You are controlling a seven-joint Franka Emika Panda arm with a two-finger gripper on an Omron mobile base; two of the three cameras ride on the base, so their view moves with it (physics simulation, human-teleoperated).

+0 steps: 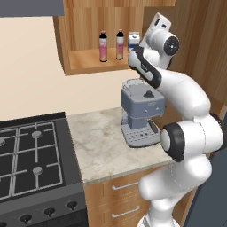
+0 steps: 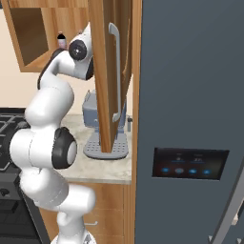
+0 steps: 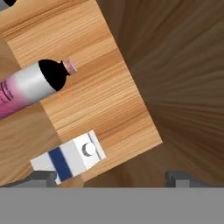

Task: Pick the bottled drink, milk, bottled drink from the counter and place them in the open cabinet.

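In the light orange-brown wooden wall cabinet [image 1: 84,62], its door standing open, three things are seen standing upright in a row on the shelf board: a slim black-capped bottle with a pink-magenta label [image 1: 103,46] on the left, a second slim black-capped bottle that is orange-brown below [image 1: 119,45] in the middle, and a small white milk carton with blue panels and a gabled top [image 1: 133,41] on the right. The carton's right side is covered by the white arm in the left base view. A grey espresso machine [image 1: 141,113] is set on the beige veined marble-look counter [image 1: 104,146], beside a black gas hob [image 1: 31,155].

In the right base view most of the shelf is hidden behind the arm and a wooden door panel [image 2: 112,71]; a dark grey refrigerator [image 2: 190,119] is at the right.

In the hand view the two-finger gripper [image 3: 111,178] is spread wide with nothing between its tips. The carton lies just beside one tip, outside the jaws, the pink-labelled bottle farther off.
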